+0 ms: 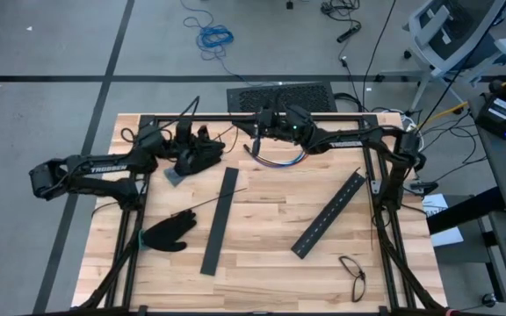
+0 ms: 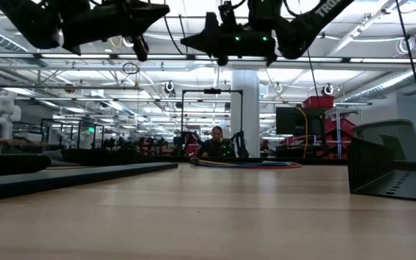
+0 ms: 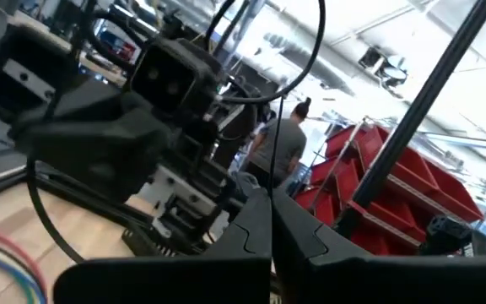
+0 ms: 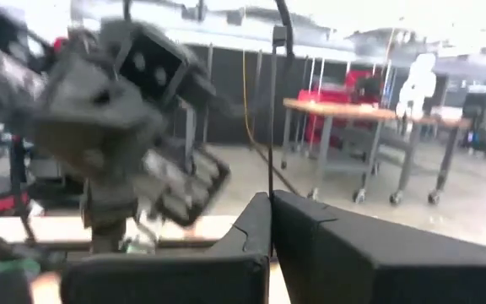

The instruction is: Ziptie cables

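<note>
Two black bars [image 1: 220, 220], one cable bundle [image 1: 279, 161], two gloves [image 1: 167, 233].

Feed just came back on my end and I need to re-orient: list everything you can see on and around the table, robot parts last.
cables: one loose bundle, red, blue and pale wires, far middle of the table, beside the right gripper
ziptie: one thin dark strip, left of centre, lying across the left bar
bars: two, black; one flat, left of centre, one an angled channel, right of centre, slanted
gloves: two, black; one near the left edge, one at the far left
glasses: one pair, dark, near right corner
table: one, pale wood
people: two, one in a grey top, one in a dark top, in the room beyond
left gripper: shut, beside the right gripper
right gripper: shut, far middle
</note>
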{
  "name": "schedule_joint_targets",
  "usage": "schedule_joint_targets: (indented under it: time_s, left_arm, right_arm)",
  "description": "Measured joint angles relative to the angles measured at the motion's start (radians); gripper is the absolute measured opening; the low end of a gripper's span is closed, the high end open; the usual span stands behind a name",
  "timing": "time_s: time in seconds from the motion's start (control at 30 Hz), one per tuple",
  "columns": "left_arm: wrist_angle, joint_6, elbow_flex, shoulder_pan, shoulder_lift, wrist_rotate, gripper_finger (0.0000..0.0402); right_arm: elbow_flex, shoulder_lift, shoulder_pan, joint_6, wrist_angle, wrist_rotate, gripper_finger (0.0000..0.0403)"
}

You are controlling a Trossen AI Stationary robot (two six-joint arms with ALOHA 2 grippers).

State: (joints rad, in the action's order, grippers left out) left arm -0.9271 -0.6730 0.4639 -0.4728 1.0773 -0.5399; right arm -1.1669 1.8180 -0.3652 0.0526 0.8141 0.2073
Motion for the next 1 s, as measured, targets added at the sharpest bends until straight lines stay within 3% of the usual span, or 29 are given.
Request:
schedule_joint_targets:
  time_s: [0.2,0.37,0.67,1.0]
  left_arm:
    - [-0.155,-0.022,0.043,0.0,0.114,-0.077,0.0]
    - [-0.269,-0.029,0.081,-0.01,0.196,-0.23,0.0]
    - [-0.27,-0.058,0.082,-0.053,0.205,-0.242,0.0]
    - [-0.313,-0.276,0.082,-0.086,0.203,-0.166,0.0]
  right_arm:
    - [-0.038,0.031,0.011,0.032,0.0,0.059,0.0]
    - [-0.05,0.051,0.006,-0.032,0.005,0.106,0.0]
    - [-0.053,0.067,-0.007,-0.048,0.043,0.14,0.0]
    - [-0.053,0.067,-0.009,0.095,-0.002,0.17,0.0]
